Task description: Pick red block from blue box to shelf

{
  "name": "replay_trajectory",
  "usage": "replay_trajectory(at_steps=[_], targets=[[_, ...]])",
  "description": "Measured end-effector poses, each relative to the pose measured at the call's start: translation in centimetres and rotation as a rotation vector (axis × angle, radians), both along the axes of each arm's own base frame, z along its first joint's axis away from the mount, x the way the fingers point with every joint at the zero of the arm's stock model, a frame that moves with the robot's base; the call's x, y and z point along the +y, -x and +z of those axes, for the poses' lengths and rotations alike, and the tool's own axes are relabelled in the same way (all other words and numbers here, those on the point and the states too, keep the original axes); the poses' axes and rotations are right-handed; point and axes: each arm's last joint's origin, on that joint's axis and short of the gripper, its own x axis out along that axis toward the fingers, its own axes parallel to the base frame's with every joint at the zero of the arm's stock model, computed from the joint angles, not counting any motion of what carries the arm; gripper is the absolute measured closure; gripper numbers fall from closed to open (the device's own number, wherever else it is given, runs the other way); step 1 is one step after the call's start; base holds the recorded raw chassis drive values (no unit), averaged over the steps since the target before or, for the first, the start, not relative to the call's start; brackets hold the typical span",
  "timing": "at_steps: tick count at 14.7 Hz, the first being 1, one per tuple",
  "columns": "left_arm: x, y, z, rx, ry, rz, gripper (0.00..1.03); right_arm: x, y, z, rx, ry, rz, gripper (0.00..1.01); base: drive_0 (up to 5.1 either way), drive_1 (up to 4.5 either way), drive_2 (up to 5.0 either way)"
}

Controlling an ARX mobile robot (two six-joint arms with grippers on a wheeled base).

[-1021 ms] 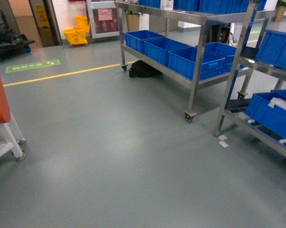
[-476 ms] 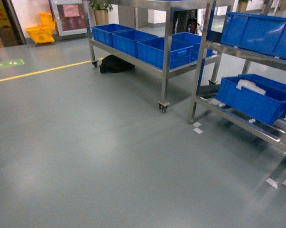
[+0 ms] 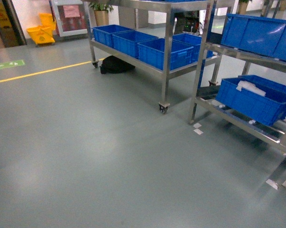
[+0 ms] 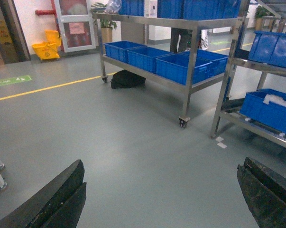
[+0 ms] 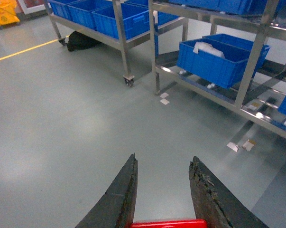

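The right gripper (image 5: pixel 162 190) sits nearest in its wrist view, its 2 dark fingers (image 5: pixel 116 199) angled inward and clenched on the red block (image 5: pixel 166 223), whose top face shows as a red strip between them at the bottom edge of that view. The left gripper (image 4: pixel 159 199) hangs spread wide with nothing in it, each finger near a bottom corner of its own view. Neither gripper appears in the head view.

Beyond lies bare grey floor (image 3: pixel 109 156) with small paper scraps near the rack feet. Further off stands the shelf (image 3: pixel 202 71), a steel rack on the right with blue crates (image 3: pixel 254 99) on its tiers; a second wheeled rack (image 3: pixel 167 61) stands behind it to the left. The blue box is not in view.

I judge the block is in transit, with placing yet to come. Only a sliver of the block shows, so the hold may be shallow; a jolt from the base could shake it loose. A poorly lined-up approach could knock a finger against an upright post or a crate.
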Motion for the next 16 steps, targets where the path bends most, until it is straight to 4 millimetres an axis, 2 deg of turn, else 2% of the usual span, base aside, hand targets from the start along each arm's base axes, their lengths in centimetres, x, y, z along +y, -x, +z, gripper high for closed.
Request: replay_trajectory(at_steps=[8,16], targets=[[0.00,0.00,0.04,-0.003,0.000,-0.001,0.05,0.00,-0.01,0.03,-0.003,0.000,0.000,0.74,-1.3,-1.28,-1.3],[0.00,0.00,0.05,-0.004,0.000,0.000,0.05,0.00,-0.01,0.04,-0.003,0.000,0.001,0.74,-0.1,-0.08,-0.1]])
